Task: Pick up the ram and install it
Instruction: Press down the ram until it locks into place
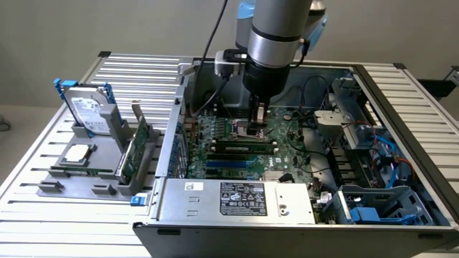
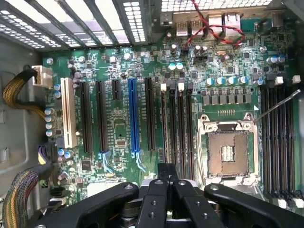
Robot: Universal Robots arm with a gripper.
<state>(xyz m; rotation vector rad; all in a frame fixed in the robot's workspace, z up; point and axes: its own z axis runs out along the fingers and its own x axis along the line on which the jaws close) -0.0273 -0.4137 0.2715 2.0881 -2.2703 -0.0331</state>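
Pincer (image 1: 259, 119) is shut tight with nothing in its grip, down over the motherboard (image 1: 287, 153) inside the open case. The ram (image 1: 244, 146) lies in a slot just beside it — looks seated.

ram (image 1: 244, 144) in motherboard (image 1: 287, 156) slot, inside open case (image 1: 237, 209)

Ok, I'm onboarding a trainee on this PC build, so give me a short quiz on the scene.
1. True or false: the gripper over the motherboard is open.
2. The CPU socket is: A) empty, B) filled, C) covered by a fan.
3. What stands upright in a blue frame on the grey fixture at the exterior view's left?
Key: 1 false; 2 A; 3 the hard drive.
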